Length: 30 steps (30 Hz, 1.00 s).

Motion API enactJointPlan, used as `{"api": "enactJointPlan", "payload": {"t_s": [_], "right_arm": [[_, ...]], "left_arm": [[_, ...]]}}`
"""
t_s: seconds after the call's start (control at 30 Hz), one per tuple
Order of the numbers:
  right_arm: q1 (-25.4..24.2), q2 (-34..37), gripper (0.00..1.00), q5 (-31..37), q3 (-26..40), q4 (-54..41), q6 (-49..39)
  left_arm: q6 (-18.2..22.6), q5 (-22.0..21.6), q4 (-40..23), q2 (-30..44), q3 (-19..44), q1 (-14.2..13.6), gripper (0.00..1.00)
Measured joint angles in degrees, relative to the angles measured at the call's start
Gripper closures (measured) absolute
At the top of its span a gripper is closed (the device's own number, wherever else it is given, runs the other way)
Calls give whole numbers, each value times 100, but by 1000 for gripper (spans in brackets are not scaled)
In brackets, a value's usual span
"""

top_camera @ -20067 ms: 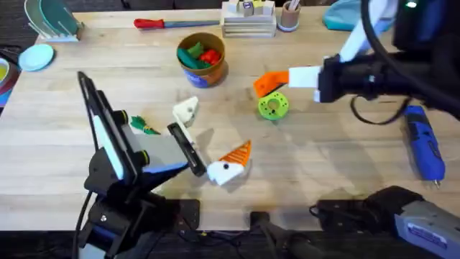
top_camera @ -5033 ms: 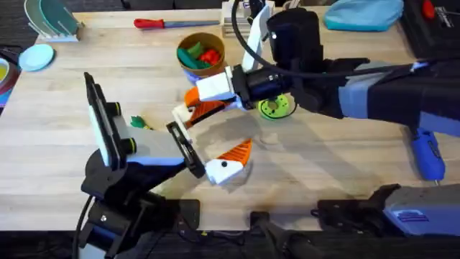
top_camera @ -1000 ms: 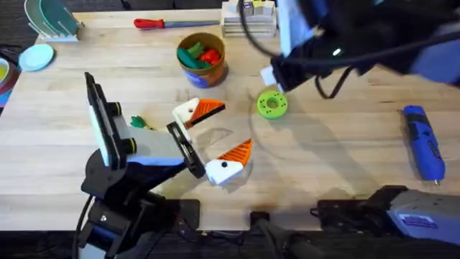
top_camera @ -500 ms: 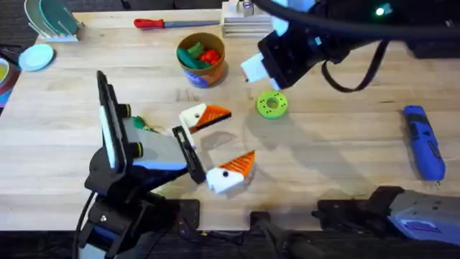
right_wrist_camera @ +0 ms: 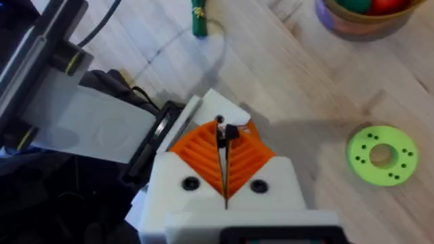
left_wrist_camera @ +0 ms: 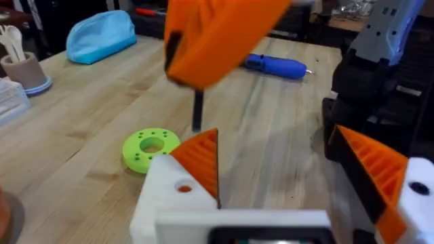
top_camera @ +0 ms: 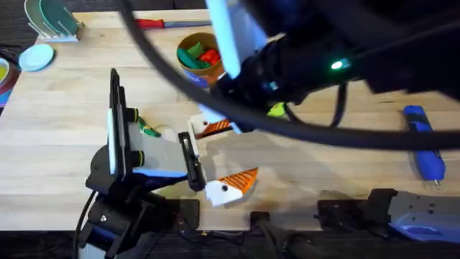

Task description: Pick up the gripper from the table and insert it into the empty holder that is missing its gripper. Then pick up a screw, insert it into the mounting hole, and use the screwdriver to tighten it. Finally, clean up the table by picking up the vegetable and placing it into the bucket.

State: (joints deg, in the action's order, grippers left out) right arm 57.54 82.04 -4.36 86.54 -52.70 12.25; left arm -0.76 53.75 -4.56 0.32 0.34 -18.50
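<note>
- Right tool pressed together, pinching a small dark screw that pokes out past the orange pads.
- In the left wrist view, hangs just above the left tool's finger, screw tip pointing down, near the green disc.
- Left tool spread wide, nothing between the fingers.
- Orange gripper seated in its white holder on the left tool, with a small mounting hole in the white part just beside it.
- Screwdriver lying at the far edge of the desk, partly hidden by the right arm, well apart from both tools.
- Vegetable flat on the desk right by the left arm.
- Bucket upright beyond it, with green and red toy pieces inside.
- Blue power driver off on the right side of the desk.
</note>
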Motion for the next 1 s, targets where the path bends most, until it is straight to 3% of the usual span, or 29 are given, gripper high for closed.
{"api": "enactJointPlan", "payload": {"t_s": [0.3, 1.0], "right_arm": [[209, 470, 996, 0, 0, 56, 105], [207, 470, 996, 109, 0, 135, 6]], "left_arm": [[12, 71, -18, 0, 0, 0, 8], [21, 72, -17, 0, 0, 0, 8]]}}
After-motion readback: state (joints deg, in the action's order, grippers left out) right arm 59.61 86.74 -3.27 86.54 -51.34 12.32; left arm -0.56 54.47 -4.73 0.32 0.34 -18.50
